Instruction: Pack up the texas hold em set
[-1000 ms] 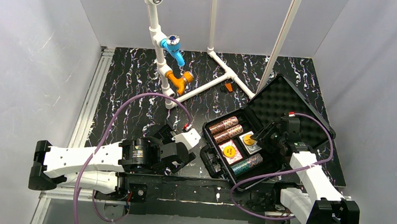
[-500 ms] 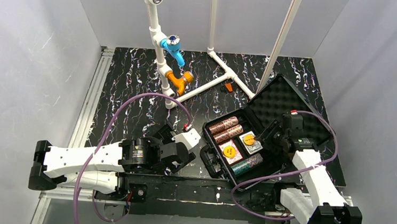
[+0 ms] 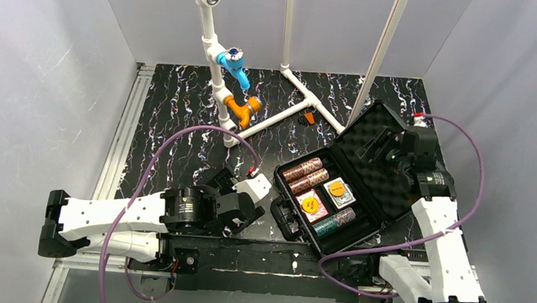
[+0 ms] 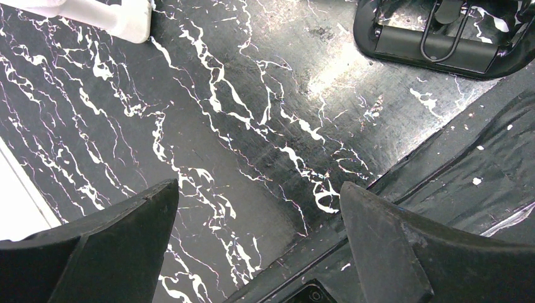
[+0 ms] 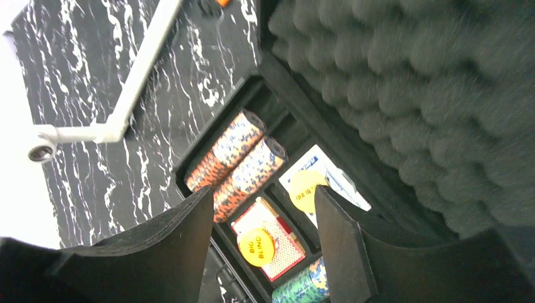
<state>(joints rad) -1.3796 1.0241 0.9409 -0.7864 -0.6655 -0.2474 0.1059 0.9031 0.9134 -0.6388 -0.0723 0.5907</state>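
The black case (image 3: 284,212) lies open at the right, with its bumpy foam lid (image 3: 387,177) tilted back. Its tray holds two red-brown chip rolls (image 3: 306,175), a red card deck under an orange disc (image 3: 311,203), a blue card deck under a yellow disc (image 3: 338,192) and a green chip roll (image 3: 334,223). My right gripper (image 3: 373,147) hangs open and empty above the lid foam. Its wrist view looks between its fingers (image 5: 262,194) down at the rolls (image 5: 243,161), the orange disc (image 5: 257,246) and the foam (image 5: 429,95). My left gripper (image 3: 246,215) is open and empty, low over the table left of the case.
A white pipe frame (image 3: 217,75) with blue and orange fittings stands at the back, and one pipe lies on the table (image 5: 135,85). The case handle (image 4: 441,38) shows at the top right of the left wrist view. The table's front rail (image 4: 441,189) is close by.
My right gripper has risen and pulled back to the right, from over the blue deck in the tray to above the foam lid. The left arm has not moved.
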